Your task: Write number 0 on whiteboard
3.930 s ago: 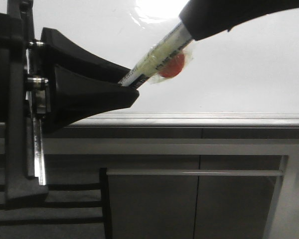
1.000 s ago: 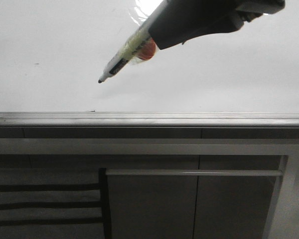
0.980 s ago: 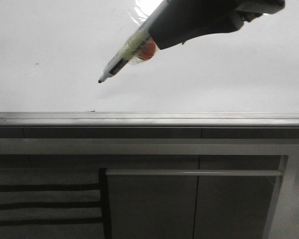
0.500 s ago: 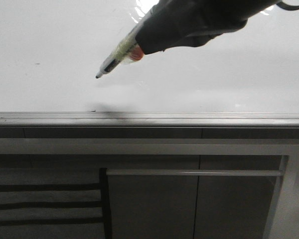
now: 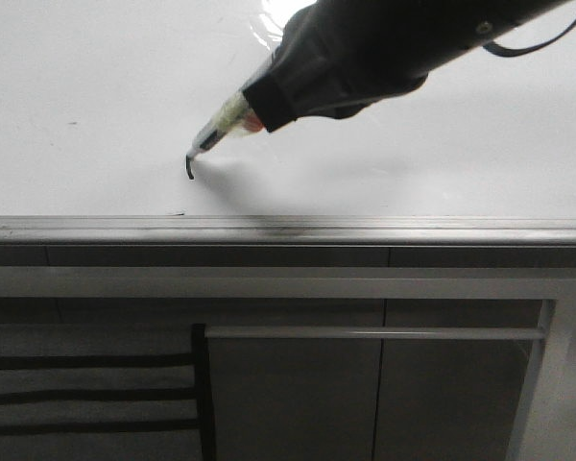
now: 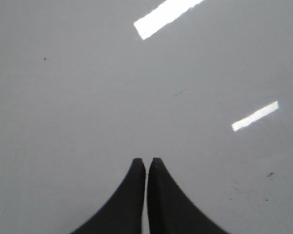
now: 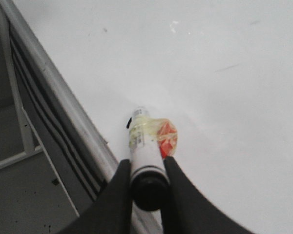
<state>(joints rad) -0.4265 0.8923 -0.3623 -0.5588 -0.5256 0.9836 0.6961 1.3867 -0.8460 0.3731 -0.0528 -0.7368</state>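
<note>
Our right tool is clamped on the marker, its tip on the whiteboard left of centre frame, where the number 0 is only a short hook. Uneven pressure could break the stroke. Our left tool is pinched together, holding nothing.

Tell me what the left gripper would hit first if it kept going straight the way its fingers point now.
Most likely the whiteboard. The left gripper is shut and empty, and only the bare white surface fills its wrist view ahead; how far off the board is cannot be judged.
</note>
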